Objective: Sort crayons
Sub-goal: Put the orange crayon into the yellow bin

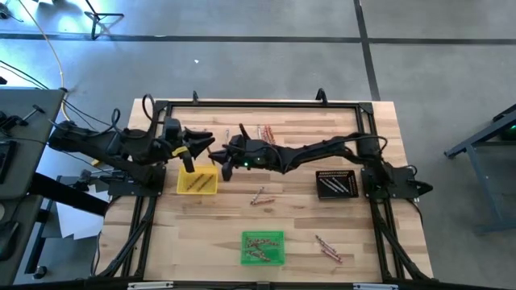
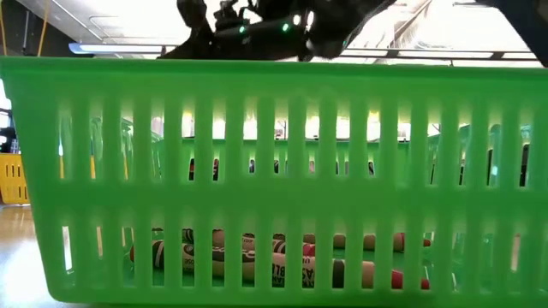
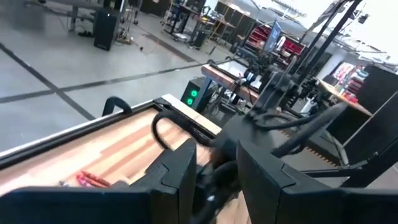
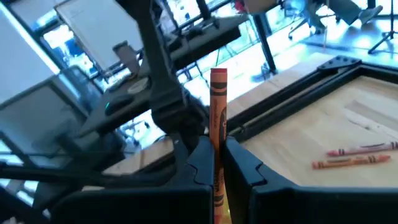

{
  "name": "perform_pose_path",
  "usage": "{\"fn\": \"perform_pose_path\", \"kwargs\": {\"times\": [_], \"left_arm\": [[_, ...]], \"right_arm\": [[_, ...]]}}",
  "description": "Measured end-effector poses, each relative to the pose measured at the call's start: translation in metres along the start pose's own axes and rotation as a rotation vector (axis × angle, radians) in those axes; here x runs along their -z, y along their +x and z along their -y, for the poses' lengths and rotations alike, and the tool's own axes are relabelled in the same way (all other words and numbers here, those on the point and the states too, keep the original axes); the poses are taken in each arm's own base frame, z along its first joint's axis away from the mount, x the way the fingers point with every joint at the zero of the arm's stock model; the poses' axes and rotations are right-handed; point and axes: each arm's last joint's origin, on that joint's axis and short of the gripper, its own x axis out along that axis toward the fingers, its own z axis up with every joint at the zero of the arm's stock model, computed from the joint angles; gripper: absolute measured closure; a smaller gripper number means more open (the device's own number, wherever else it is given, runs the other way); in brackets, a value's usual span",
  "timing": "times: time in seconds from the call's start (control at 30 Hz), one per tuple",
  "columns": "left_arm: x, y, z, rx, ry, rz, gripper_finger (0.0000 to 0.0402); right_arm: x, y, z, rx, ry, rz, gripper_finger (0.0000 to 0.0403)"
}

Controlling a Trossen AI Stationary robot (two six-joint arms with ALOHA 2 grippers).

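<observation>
Reaching across the bench (image 1: 363, 258), your right tool (image 1: 224, 167) pinches one orange crayon (image 4: 217, 118) upright beside the yellow tray (image 1: 197, 182). Your left tool (image 1: 201, 143), fingers parted and empty, hovers near. The green tray (image 2: 274, 85) blocks the low view; loose crayons are too small to count.

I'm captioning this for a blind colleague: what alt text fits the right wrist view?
The right gripper has its jaws shut on an orange crayon standing upright between them. Beyond it lie two more crayons on the wooden table, with the table's black frame and a bright room behind.
</observation>
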Motion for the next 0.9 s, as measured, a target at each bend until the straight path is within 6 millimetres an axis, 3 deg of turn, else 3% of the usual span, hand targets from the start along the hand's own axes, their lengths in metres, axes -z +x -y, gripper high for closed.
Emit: {"fn": "perform_pose_path", "kwargs": {"times": [0.23, 0.4, 0.53, 0.7, 0.9], "left_arm": [[-0.008, -0.010, -0.005, 0.019, 0.059, 0.027, 0.0300], [-0.015, -0.020, -0.010, 0.033, 0.079, 0.057, 0.0300], [-0.020, -0.028, -0.014, 0.040, 0.092, 0.075, 0.0300], [-0.024, -0.035, -0.018, 0.048, 0.083, 0.093, 0.0300], [-0.026, -0.041, -0.022, 0.050, 0.080, 0.094, 0.0300]], "right_arm": [[0.035, 0.018, 0.025, 0.004, 0.061, 0.026, 0.0402], [0.062, 0.025, 0.036, 0.016, 0.209, -0.002, 0.0402], [0.070, 0.031, 0.033, -0.013, 0.217, 0.021, 0.0402], [0.081, 0.045, 0.025, -0.030, 0.126, -0.005, 0.0402], [0.080, 0.056, 0.014, -0.028, -0.034, -0.072, 0.0402]]}}
